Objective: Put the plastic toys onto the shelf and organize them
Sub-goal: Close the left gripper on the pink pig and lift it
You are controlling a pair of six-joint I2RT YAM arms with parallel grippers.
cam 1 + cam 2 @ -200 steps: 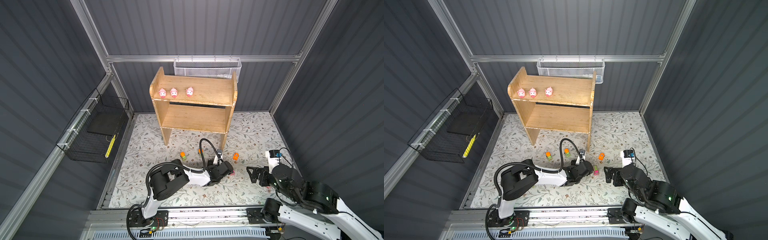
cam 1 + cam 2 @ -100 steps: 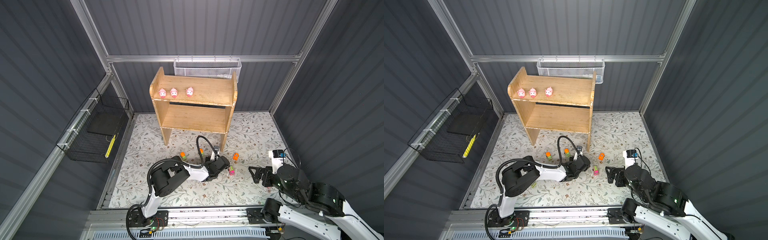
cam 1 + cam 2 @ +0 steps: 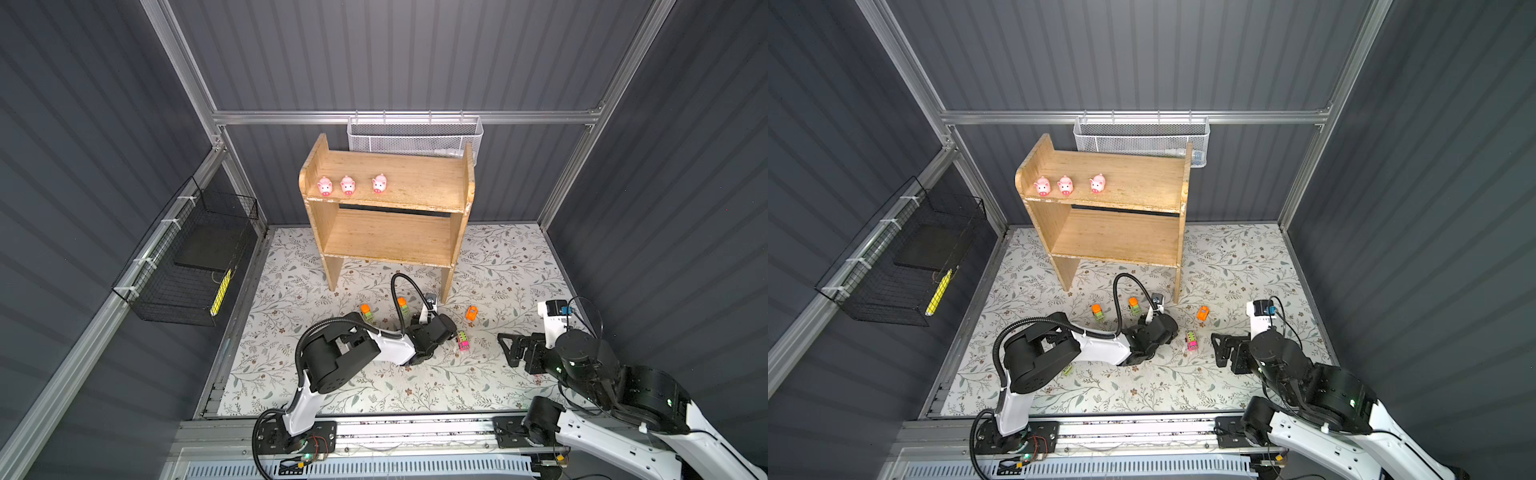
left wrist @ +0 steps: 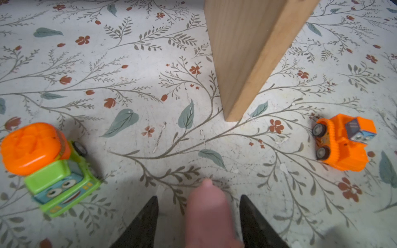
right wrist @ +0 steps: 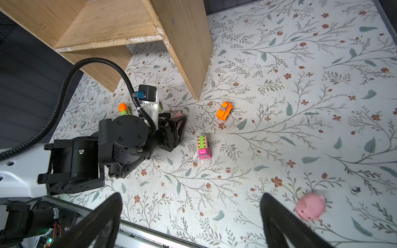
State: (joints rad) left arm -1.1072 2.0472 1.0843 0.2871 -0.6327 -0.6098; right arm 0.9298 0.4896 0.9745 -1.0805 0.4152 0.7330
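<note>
Though loose, pink pig [image 4: 207,216] lengthwise inside half-open left pincer [image 4: 198,198]; right pincer [image 5: 191,206] wide, empty.

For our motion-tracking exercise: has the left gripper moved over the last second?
Yes. The left gripper moved toward the shelf, away from the pink vehicle.

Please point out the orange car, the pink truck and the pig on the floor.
orange car [image 5: 224,111]: right wrist view, body.
pink truck [image 5: 204,152]: right wrist view, pink cab.
pig on the floor [image 5: 310,206]: right wrist view, body.
</note>
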